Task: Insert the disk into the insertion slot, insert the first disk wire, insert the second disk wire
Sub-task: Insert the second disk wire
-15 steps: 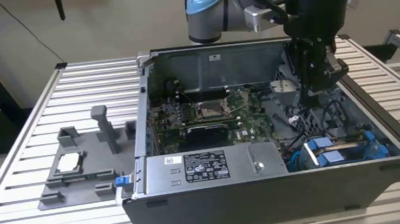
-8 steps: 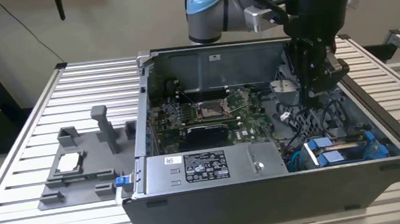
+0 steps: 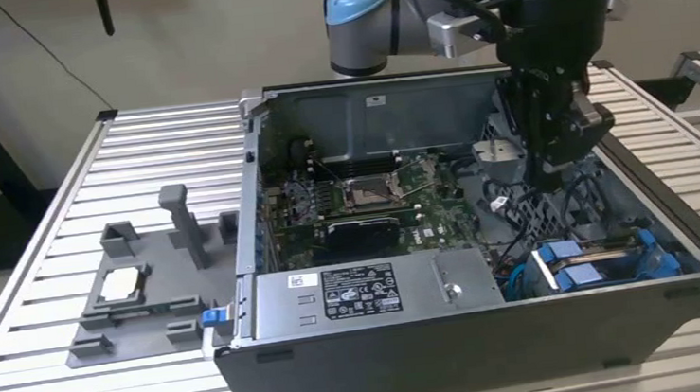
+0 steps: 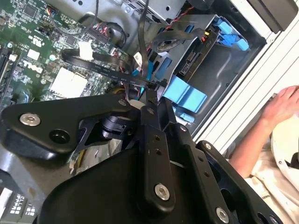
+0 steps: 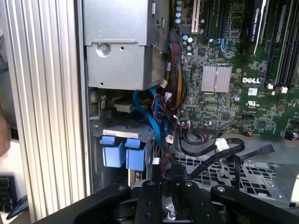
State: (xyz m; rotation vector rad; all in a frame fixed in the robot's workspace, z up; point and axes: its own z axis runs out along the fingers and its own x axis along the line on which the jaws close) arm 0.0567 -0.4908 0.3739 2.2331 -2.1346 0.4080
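The disk (image 4: pixel 190 61) lies in the insertion slot (image 3: pixel 655 255), a grey cage at the case's front corner on the exterior view's right. Its blue carrier tabs (image 3: pixel 575 265) (image 5: pixel 121 155) face outward. My gripper (image 3: pixel 549 179) hangs inside the open case, just behind the cage and above a tangle of black cables. In both wrist views its fingers (image 4: pixel 150 116) (image 5: pixel 154 191) stand close together, shut on a black disk wire (image 4: pixel 112 71) (image 5: pixel 174 170). That wire's end sits close to the blue carrier. A second black wire with a free plug (image 5: pixel 266 149) lies over the perforated metal.
The motherboard (image 3: pixel 376 198) covers only part of the case floor, and the grey power-supply box (image 3: pixel 372 291) lies along the front. A grey fixture plate (image 3: pixel 142 290) stands on the slatted table (image 3: pixel 59 212) at the exterior view's left. A person's hand (image 4: pixel 282 105) rests outside the case wall.
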